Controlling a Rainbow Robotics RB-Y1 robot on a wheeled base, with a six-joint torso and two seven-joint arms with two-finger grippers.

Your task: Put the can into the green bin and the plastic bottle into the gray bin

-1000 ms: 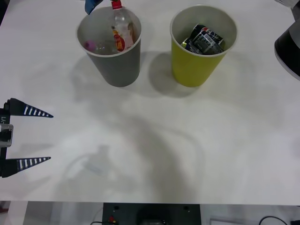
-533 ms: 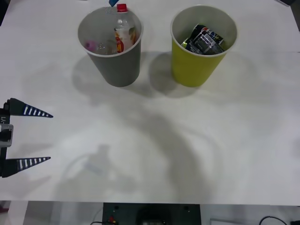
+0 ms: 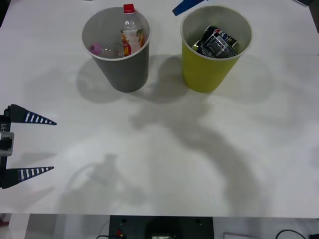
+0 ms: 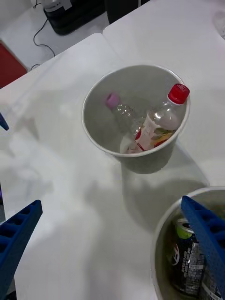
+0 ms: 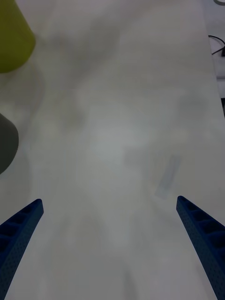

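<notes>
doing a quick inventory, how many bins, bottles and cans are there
bins: 2, the gray bin and the green bin
bottles: 2, the red-capped plastic bottle and a pink-capped bottle, both in the gray bin
cans: at least 2, the cans in the green bin
total: at least 6

Near surface (image 3: 164, 164): we see it bare (broad passage).
Far edge: gray bin (image 3: 119, 64) and green bin (image 3: 209, 64) block, narrow gap between.

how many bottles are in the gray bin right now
2. The plastic bottle with the red cap leans against the wall of the gray bin; a pink-capped bottle lies beside it. Anything beneath them would be hidden.
</notes>
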